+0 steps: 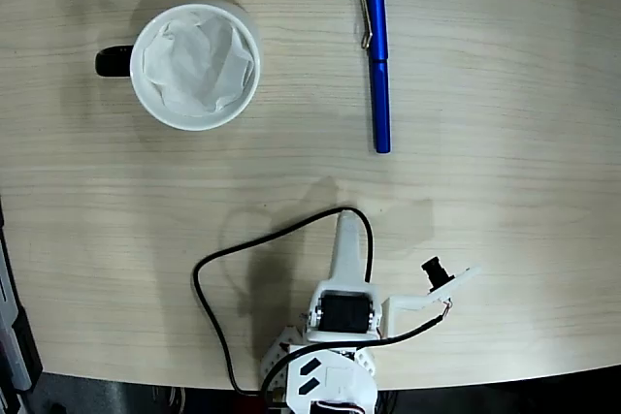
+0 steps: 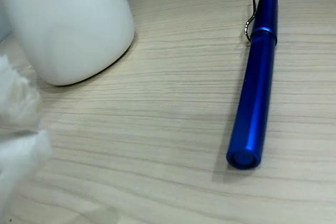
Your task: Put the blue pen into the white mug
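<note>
Blue glossy pen (image 1: 378, 65) with its silver wire clip lies flat on the pale wood-grain table (image 1: 505, 201), well to the right of the round white ceramic mug (image 1: 195, 66). Only the fixed view shows the mug's black handle, its crumpled paper lining, and the white arm's gripper (image 1: 345, 232), which is shut. The wrist view shows the pen's butt end and the mug's plain wall.

Blue pen (image 1: 378, 65) flat on table — well right of upright, paper-lined white mug (image 1: 195, 66).
</note>
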